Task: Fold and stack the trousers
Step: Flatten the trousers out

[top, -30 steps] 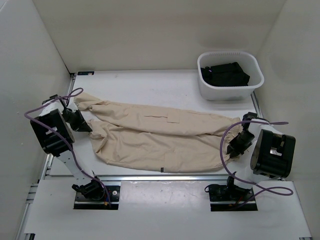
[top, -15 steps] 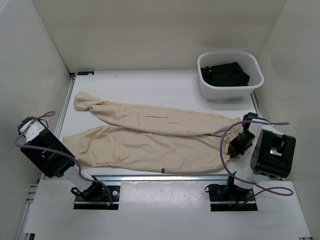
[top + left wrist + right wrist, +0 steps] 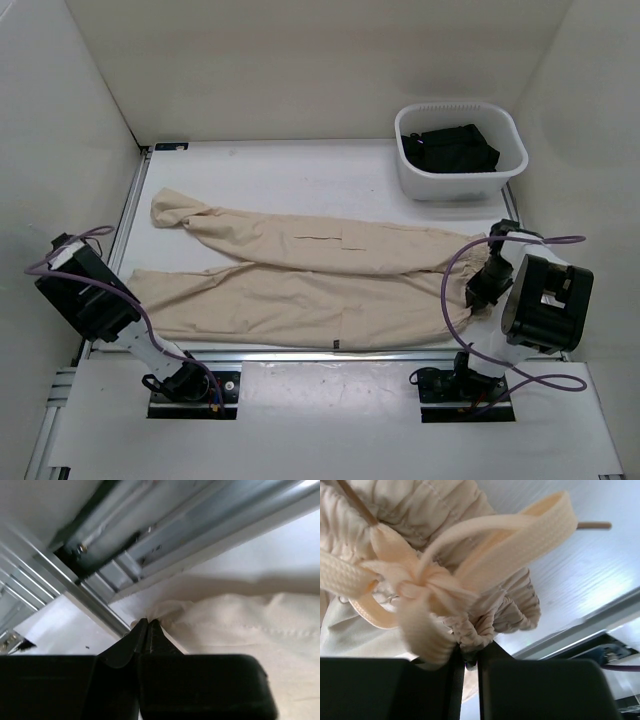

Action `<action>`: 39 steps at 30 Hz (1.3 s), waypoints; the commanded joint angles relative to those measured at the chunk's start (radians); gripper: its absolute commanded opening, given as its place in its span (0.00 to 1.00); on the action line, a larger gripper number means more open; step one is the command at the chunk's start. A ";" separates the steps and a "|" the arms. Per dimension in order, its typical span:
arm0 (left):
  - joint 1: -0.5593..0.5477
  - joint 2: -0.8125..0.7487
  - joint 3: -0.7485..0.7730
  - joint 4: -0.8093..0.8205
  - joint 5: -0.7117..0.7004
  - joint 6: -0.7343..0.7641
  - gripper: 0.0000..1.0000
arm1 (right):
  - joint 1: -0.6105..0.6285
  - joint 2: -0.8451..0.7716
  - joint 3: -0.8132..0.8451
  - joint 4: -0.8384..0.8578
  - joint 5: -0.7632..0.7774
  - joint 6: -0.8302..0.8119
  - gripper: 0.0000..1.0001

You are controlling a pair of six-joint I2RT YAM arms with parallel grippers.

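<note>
We see the trousers (image 3: pixel 300 280) as soft, matt beige cloth, wrinkled along both legs and tightly gathered at the waist. Their drawstring (image 3: pixel 520 525) is a flat woven tape with a clear ribbed weave. Under the trousers, the table (image 3: pixel 300 170) is white and smooth, with a faint sheen and fine grain. Beside the trouser hem runs a rail (image 3: pixel 150 540) of bare, dull-shining metal. The left hand (image 3: pixel 147 624) and the right hand (image 3: pixel 470 654) look like matt black plastic. By the waist, a cable (image 3: pixel 444 290) has a smooth purple sheath. Beyond the waist, the tub (image 3: pixel 505 172) is white, slightly glossy plastic with a ribbed rim, holding dark matt cloth (image 3: pixel 450 150).
</note>
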 commanded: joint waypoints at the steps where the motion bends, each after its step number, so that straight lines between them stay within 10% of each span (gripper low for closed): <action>1: 0.000 0.003 0.062 0.091 -0.024 -0.001 0.14 | -0.041 0.006 0.079 -0.034 0.152 -0.056 0.12; 5: 0.000 0.014 0.041 0.091 -0.015 -0.001 0.14 | -0.061 0.026 0.112 -0.045 0.141 -0.079 0.14; 10: 0.000 -0.011 -0.028 0.047 0.020 -0.001 0.61 | -0.061 0.037 0.121 -0.056 0.100 -0.106 0.57; 12: 0.000 -0.044 -0.012 -0.046 0.100 -0.001 0.62 | -0.061 0.037 0.121 -0.078 0.100 -0.107 0.61; 23: -0.217 -0.187 0.337 -0.257 0.278 -0.001 0.73 | -0.009 -0.104 0.338 -0.203 0.131 -0.041 0.63; 33: -0.302 0.273 0.787 -0.299 0.707 -0.001 0.73 | 0.020 -0.064 0.486 -0.065 0.048 0.057 0.61; 39: -0.314 0.471 0.909 -0.237 0.675 -0.001 0.74 | 0.066 0.001 0.507 -0.022 0.117 0.070 0.61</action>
